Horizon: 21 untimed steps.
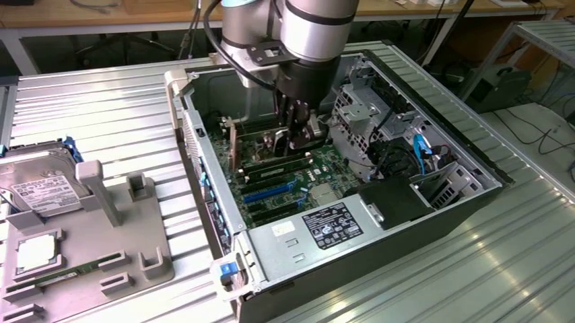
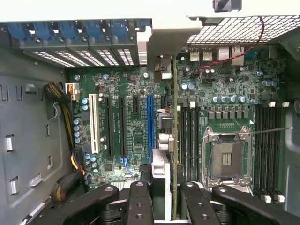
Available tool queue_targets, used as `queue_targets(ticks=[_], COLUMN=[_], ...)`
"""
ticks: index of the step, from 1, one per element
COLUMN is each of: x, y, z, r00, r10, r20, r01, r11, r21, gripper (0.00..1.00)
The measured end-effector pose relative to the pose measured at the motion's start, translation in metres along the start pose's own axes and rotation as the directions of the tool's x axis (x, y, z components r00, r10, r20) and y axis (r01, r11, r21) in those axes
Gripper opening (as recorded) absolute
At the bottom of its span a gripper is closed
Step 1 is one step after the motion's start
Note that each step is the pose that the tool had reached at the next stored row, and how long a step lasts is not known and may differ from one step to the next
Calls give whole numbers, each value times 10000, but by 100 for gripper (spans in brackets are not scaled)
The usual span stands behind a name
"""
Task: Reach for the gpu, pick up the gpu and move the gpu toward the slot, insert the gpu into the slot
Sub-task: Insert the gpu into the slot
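Observation:
Deep inside the open computer case [image 1: 193, 128], my gripper [image 1: 301, 138] is shut on the gpu [image 1: 260, 148]. The thin dark card stands on edge above the motherboard [image 1: 297, 185]. In the wrist view the gpu [image 2: 174, 140] runs edge-on away from my gripper [image 2: 166, 199], and its silver bracket [image 2: 164, 40] sits against the case's rear wall. The black fingers [image 2: 140, 201] clamp it from both sides. The card stands between the blue slot [image 2: 150, 122] and the memory slots [image 2: 187, 136]. It hides the slot beneath its lower edge, so contact there cannot be told.
The CPU socket [image 2: 227, 154] lies beside the card, and yellow and black cables [image 2: 61, 98] run along the case wall. The power supply [image 1: 332, 225] and drive cage [image 1: 359, 108] crowd the case. Outside it, a hard drive [image 1: 40, 182] rests on a grey fixture [image 1: 99, 249].

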<state>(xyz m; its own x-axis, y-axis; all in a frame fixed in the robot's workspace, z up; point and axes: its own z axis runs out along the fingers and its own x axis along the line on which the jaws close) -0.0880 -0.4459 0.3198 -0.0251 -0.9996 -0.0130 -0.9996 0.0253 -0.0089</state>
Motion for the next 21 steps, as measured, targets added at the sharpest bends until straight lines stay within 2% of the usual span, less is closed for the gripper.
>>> queue_targets(ticks=[10,11,14,15,17,18,21], x=[73,74,74,76,114,119,119], y=[15,17,31,50,59,61,64], z=[36,35,43,138,232,324,361], r00=[10000,10000,10000,10000,10000,10000,10000], r10=[2,1,-3,-4,-1,-2,-1], r20=[0,-3,7,5,1,2,3], r01=[-2,-1,2,4,1,2,1], r11=[10000,10000,9998,9997,9999,9999,9999], r21=[0,21,208,248,108,108,113], gripper=[28,28,28,28,28,28,28])
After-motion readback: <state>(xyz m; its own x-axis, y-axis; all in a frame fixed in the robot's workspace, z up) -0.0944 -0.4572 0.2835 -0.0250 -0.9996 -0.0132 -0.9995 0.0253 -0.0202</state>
